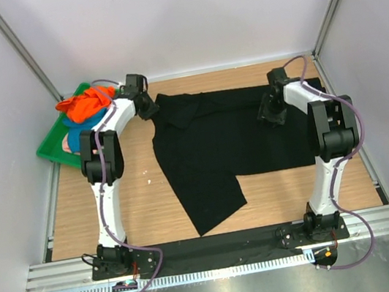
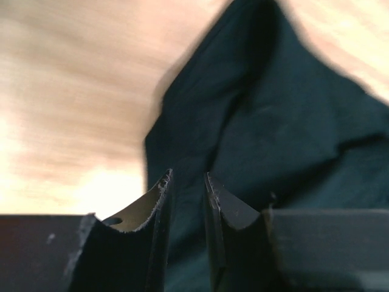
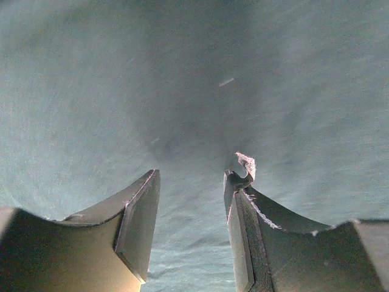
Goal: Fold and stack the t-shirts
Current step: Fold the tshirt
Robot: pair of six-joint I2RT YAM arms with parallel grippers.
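A large black t-shirt [image 1: 216,142] lies spread on the wooden table, one part trailing toward the near edge. My left gripper [image 1: 148,107] is at the shirt's far left corner. In the left wrist view its jaws [image 2: 187,176] stand narrow, with the black cloth [image 2: 292,121] below them and nothing pinched between them. My right gripper [image 1: 272,113] hovers over the shirt's far right part. In the right wrist view it [image 3: 194,170] is open, with only flat black cloth [image 3: 182,73] below it and nothing between the fingers. An orange t-shirt [image 1: 84,105] lies bunched on top of blue [image 1: 96,120] and pink [image 1: 71,142] ones.
The green tray [image 1: 50,148] holding the bunched shirts sits at the far left, partly off the table's edge and close to my left arm. White walls enclose the table on three sides. Bare wood [image 1: 80,216] shows at the near left.
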